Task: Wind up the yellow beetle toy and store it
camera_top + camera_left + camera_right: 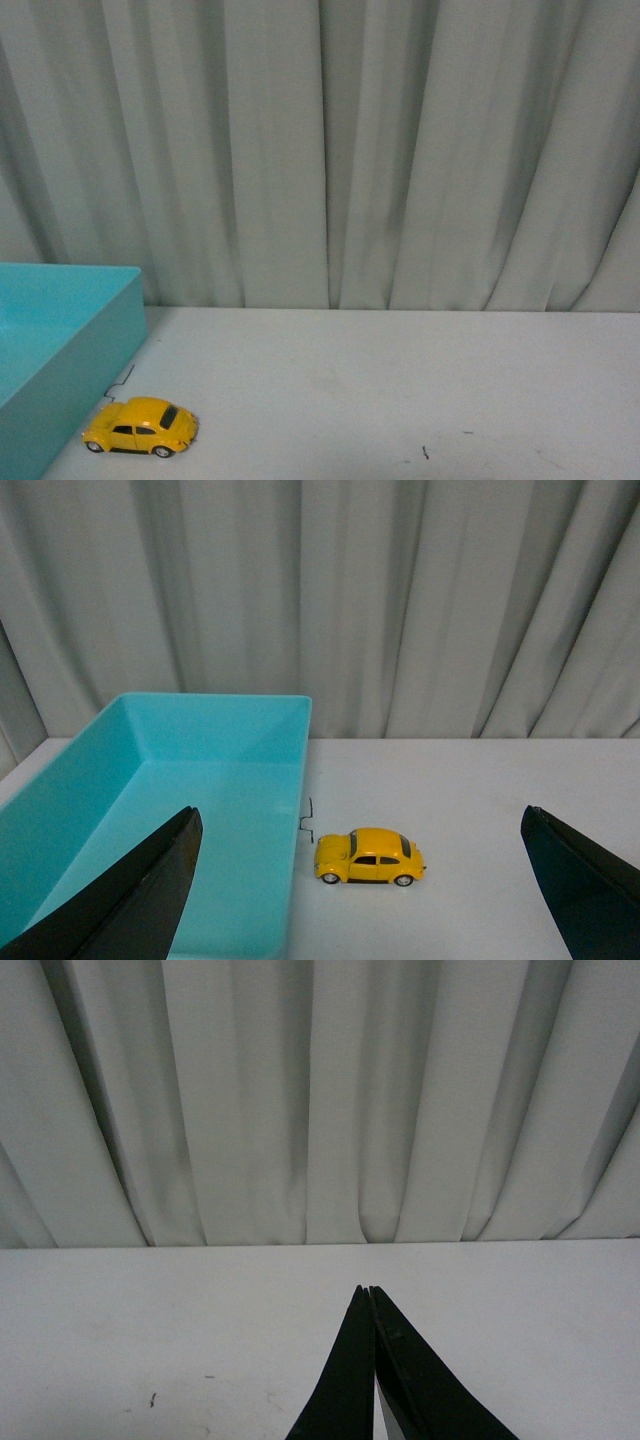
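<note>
A yellow beetle toy stands on its wheels on the white table, just beside the turquoise bin's outer wall. The left gripper hovers above the table, spread wide and aimed at the toy beside the bin. The right gripper, away from the bin, has its fingers pressed together and holds nothing.

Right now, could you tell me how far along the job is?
Nothing looks done: the yellow beetle toy sits on the table beside the turquoise bin, not in it. Nothing in hand: left gripper open, right gripper shut empty. Grasping, winding and storing remain.
</note>
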Tool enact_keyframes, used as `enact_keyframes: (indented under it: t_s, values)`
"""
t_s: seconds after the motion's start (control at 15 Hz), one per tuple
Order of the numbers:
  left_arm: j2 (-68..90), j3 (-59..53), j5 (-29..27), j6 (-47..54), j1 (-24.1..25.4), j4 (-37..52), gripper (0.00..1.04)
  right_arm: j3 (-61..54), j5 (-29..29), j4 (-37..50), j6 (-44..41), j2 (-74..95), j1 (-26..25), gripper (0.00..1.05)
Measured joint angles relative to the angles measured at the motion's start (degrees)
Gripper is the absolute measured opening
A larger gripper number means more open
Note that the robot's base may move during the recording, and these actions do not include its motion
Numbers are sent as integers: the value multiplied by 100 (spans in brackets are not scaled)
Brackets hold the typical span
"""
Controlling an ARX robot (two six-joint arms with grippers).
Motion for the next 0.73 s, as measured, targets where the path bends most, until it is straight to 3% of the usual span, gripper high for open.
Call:
enact_keyframes:
  t_s: [0.73]
  values:
    - [0, 0, 0, -2, 0, 0, 98, -675, 2, -767, 17, -1467, 0, 2]
